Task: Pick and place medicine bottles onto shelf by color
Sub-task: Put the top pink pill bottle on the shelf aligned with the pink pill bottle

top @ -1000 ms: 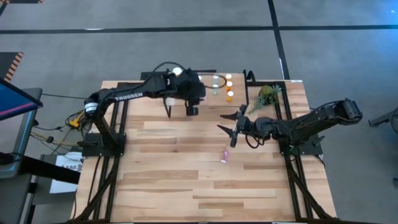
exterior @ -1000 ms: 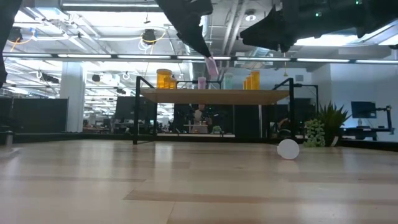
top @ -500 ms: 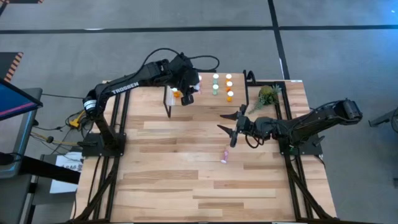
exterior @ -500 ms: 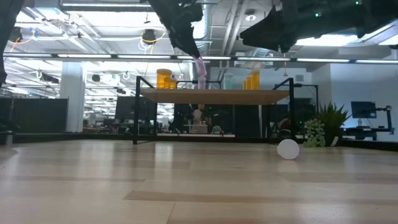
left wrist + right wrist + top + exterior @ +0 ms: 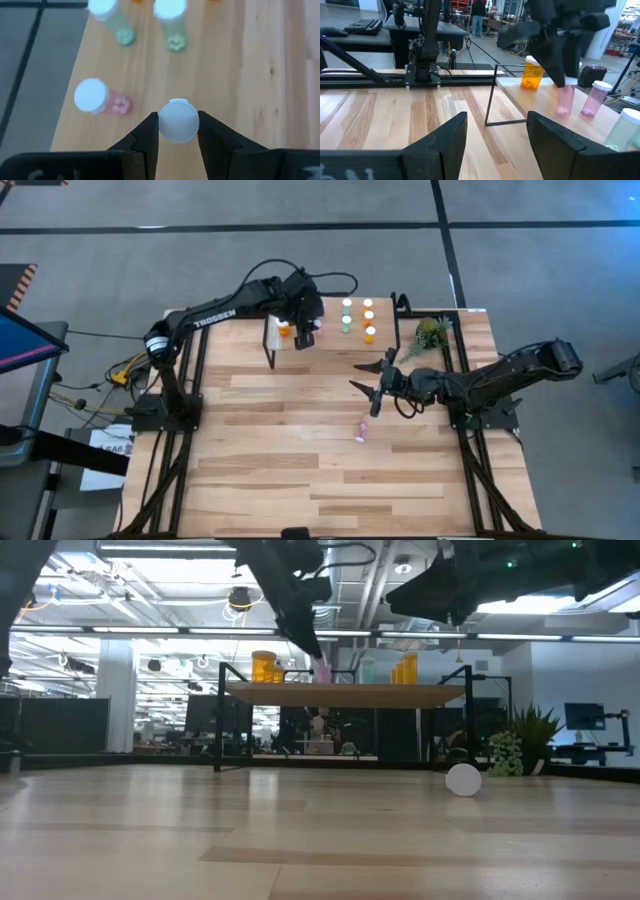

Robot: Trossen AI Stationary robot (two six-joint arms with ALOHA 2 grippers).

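The shelf [image 5: 335, 320] stands at the twelve o'clock edge of the workbench [image 5: 300, 470], and the left arm reaches over its nine o'clock end. There the left gripper [image 5: 178, 131] holds a pink bottle [image 5: 565, 100] upright, its fingers narrowed onto the white cap; the right wrist view shows the bottle's base at or just above the shelf plank, though contact cannot be told. Its long axis runs vertical, at an angle to the slanting fingers, so the coming move looks like a plain release and a straight lift. A second pink bottle [image 5: 97, 98] stands just beside it, with the pale green bottles [image 5: 170, 25] beyond, so the held one is joining its own colour.

The right gripper [image 5: 372, 392] waits with jaws wide near the table's middle. A fallen pink bottle [image 5: 360, 430] lies on the workbench at about six o'clock from it, close by, its long axis running roughly twelve to six. The right arm is by far the nearer to that one.
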